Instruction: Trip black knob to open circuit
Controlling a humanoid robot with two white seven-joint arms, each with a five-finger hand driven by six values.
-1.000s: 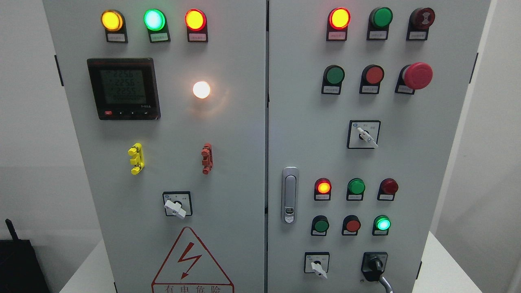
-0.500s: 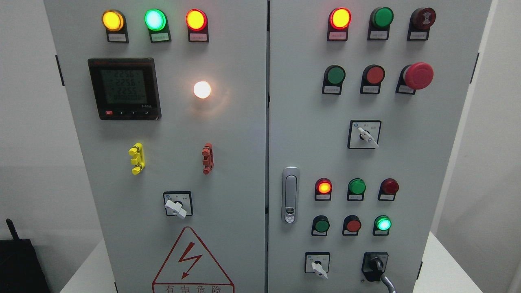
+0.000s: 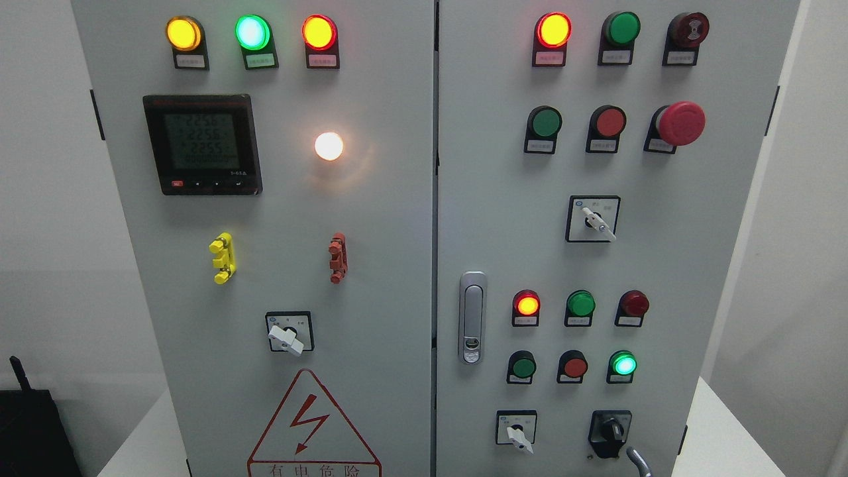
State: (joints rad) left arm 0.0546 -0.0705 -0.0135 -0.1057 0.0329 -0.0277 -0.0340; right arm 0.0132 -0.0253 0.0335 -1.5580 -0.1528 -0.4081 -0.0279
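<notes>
While a grey cabinet with two doors fills the view, the black knob is found at the bottom right of the right door, just right of a small white-handled switch. Its grip is seen standing roughly upright. Just below and to the right of the knob, a thin grey curved piece is seen at the picture's bottom edge, slightly apart from the knob; whether it belongs to a robot hand cannot be told, so no hand's opening or hold can be judged. Above the knob, a lit green lamp is seen. On the left door, a meter screen and a red lightning warning triangle are shown. The cabinet is set on a white bench.
</notes>
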